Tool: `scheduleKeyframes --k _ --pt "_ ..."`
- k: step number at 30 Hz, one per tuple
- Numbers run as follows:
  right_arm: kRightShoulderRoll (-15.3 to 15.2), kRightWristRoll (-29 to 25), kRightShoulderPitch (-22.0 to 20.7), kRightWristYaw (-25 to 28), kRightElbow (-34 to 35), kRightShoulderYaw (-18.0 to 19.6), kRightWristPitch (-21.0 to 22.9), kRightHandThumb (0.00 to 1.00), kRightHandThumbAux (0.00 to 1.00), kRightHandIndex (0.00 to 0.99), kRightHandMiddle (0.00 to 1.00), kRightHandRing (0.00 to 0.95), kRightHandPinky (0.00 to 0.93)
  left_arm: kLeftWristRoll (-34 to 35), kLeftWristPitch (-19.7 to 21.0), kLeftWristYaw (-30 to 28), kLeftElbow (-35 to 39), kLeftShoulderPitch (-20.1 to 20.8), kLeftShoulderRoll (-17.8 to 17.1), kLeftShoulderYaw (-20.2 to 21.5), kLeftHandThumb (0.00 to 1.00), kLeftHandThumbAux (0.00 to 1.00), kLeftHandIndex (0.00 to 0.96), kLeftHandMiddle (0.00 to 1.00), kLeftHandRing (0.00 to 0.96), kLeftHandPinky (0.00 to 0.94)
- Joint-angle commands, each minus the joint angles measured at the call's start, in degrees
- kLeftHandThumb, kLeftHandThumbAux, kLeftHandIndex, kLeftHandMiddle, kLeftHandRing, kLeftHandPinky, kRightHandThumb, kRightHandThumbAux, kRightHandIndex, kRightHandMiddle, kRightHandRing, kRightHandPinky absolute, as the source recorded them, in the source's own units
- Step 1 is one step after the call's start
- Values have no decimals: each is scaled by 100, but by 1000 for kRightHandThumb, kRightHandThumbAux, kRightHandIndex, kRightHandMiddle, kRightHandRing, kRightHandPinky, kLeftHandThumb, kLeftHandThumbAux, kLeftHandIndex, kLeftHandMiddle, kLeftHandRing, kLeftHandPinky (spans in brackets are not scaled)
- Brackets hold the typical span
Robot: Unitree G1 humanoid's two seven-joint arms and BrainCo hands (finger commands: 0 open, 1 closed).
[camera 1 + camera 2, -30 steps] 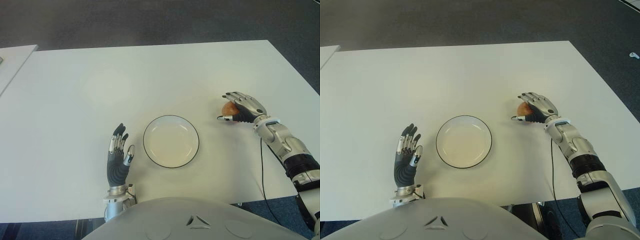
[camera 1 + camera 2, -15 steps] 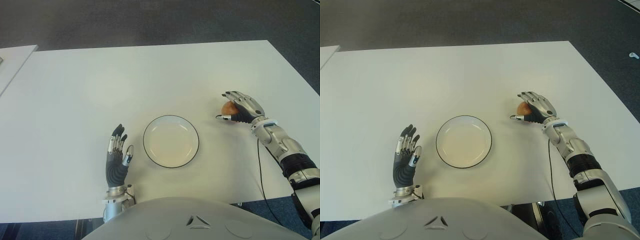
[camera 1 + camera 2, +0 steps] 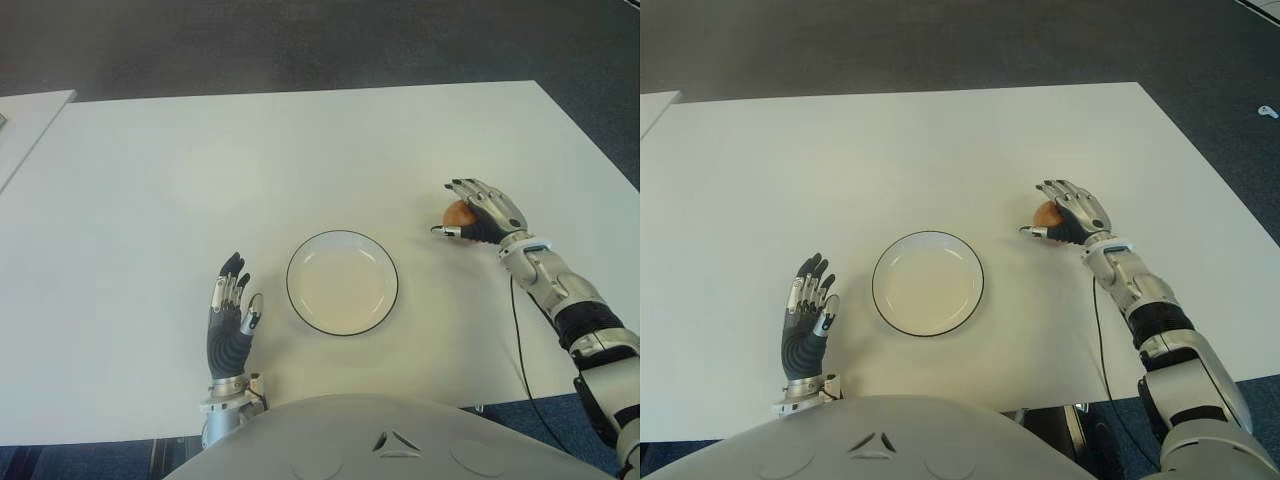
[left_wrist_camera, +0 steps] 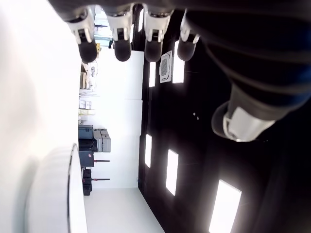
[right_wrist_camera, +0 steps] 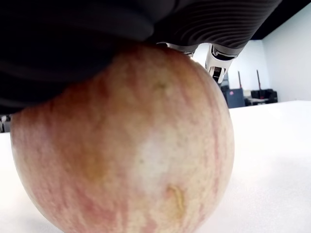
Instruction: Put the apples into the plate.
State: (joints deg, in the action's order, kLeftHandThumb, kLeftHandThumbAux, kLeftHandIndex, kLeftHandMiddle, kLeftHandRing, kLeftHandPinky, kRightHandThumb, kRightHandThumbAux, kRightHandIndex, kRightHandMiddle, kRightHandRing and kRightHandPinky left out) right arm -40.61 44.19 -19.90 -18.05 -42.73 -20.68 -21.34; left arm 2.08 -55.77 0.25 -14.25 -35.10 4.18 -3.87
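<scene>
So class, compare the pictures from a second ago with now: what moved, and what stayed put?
The left robot hand drew back slightly toward the robot's body, fingers open as before. The right robot hand edged a little farther up the table with its forearm, still cupped over the apple. The plate stayed put, empty.
</scene>
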Motion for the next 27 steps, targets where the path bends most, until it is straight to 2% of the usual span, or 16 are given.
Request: scheduleKeyframes --k 1,6,10,14,16,17,18,19,20,22,25,27 --pt "150 45 70 24 -372 -191 -81 245 254 0 0 0 0 -36 259 -39 -245 -213 -94 97 98 564 10 15 0 42" --pt "187 -7 -3 -128 -574 -213 -180 261 306 0 0 0 8 -61 284 -35 -215 -221 -83 110 101 567 12 16 0 43" --pt "224 -3 -48 -414 -733 -218 -255 298 347 3 10 14 73 -92 338 -23 -161 -250 -71 110 99 563 15 17 0 41" --pt "268 -7 -91 -663 -883 -225 -318 360 376 73 96 96 160 -88 383 -22 -127 -266 -59 109 97 560 18 17 0 41" --pt "292 3 -108 -832 -949 -227 -353 408 404 192 212 197 231 -75 406 -30 -112 -275 -60 104 98 561 18 16 0 42" --pt "304 14 -118 -922 -983 -233 -365 416 406 211 230 213 243 -69 414 -35 -107 -278 -61 101 98 561 18 16 0 42" --pt "308 62 -133 -1062 -1015 -256 -367 439 412 259 290 271 286 -55 418 -46 -91 -285 -64 93 99 561 18 15 0 42" --pt "308 97 -148 -1158 -1046 -278 -371 466 426 337 403 380 378 -48 422 -52 -79 -290 -65 87 102 560 18 15 0 42" --pt "302 170 -170 -1290 -1076 -323 -350 476 431 365 444 419 411 -42 423 -56 -55 -299 -59 77 104 559 19 15 0 41" --pt "295 264 -209 -1470 -1137 -398 -325 510 474 482 559 529 504 -39 423 -55 -30 -307 -47 65 111 556 21 18 0 43" --pt "302 304 -256 -1632 -1227 -466 -329 539 529 591 637 603 565 -44 434 -48 -5 -315 -38 60 117 553 23 21 0 42" --pt "307 286 -269 -1683 -1261 -486 -344 548 546 620 659 623 585 -63 452 -37 17 -323 -32 60 118 553 24 22 0 41"
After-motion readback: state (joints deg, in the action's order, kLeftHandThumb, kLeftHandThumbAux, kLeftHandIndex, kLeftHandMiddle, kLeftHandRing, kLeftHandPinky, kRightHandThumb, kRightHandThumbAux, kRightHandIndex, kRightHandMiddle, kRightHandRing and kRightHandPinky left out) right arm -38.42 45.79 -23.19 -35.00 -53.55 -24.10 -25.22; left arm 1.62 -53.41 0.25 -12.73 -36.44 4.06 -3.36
